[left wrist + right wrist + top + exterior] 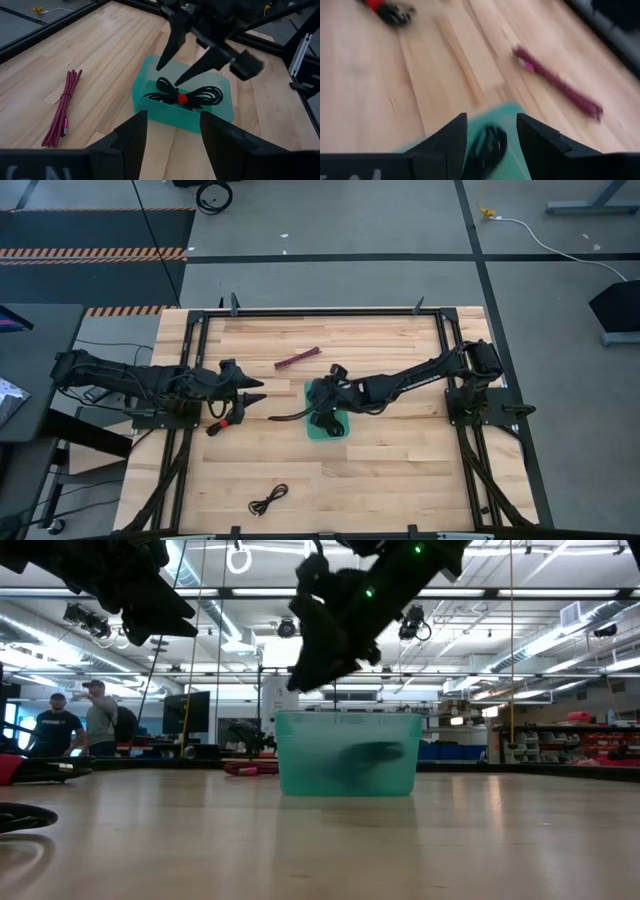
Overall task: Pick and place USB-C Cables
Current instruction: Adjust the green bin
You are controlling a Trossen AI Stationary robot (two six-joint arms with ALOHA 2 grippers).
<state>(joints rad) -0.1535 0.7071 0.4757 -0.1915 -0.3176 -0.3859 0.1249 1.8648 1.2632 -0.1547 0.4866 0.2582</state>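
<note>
On the pale wooden tabletop (400, 470), the left gripper (262, 395) hovers, jaws apart and empty — ahead of them lies a maroon braided cable bundle (62, 107) and, beyond, a translucent teal plastic tray (150, 102). A coiled black cable with a red tie (185, 96) rests inside, directly beneath the right gripper (186, 67) — its jaws spread, holding nothing.

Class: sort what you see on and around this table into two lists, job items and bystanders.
Job:
black cable with red tie in teal tray
maroon cable
black cable near front edge
right gripper, open over tray
left gripper, open

Bystanders:
people in the room behind
</note>
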